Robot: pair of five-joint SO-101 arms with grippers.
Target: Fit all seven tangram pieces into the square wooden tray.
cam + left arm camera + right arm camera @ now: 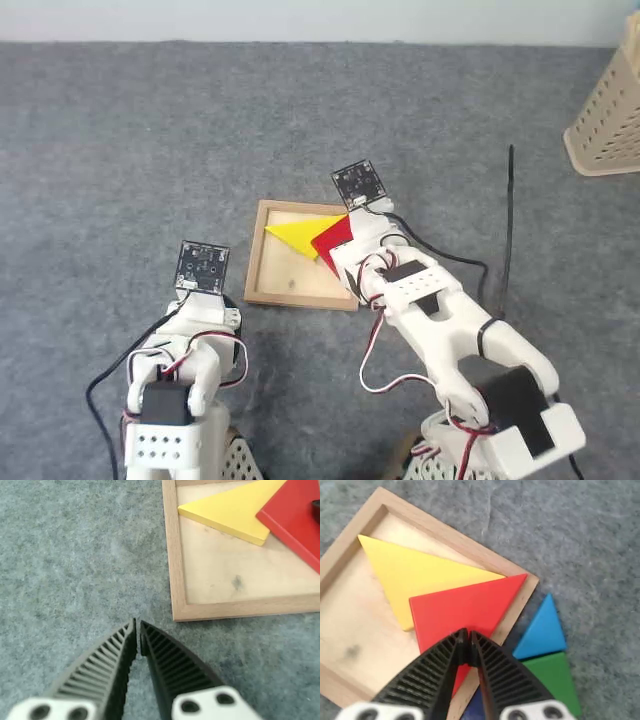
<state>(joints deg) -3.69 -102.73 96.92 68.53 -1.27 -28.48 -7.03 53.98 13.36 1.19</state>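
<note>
The square wooden tray [262, 285] lies mid-table on grey carpet. Inside it rests a yellow triangle [415, 575]. A red triangle [470, 605] lies partly on top of the yellow one, with one corner out over the tray's rim [520, 605]. My right gripper [468, 633] is shut, its tips right over the red triangle. Beside the tray, just outside that rim, lie a blue triangle [542, 630], a green piece [555, 680] and a dark blue piece [472, 710]. My left gripper [137, 626] is shut above bare carpet, close to a corner of the tray [175, 612].
A beige slotted basket [610, 110] stands at the far right edge. A black cable [510, 220] runs across the carpet to the right of the tray. Open carpet stretches left of and beyond the tray.
</note>
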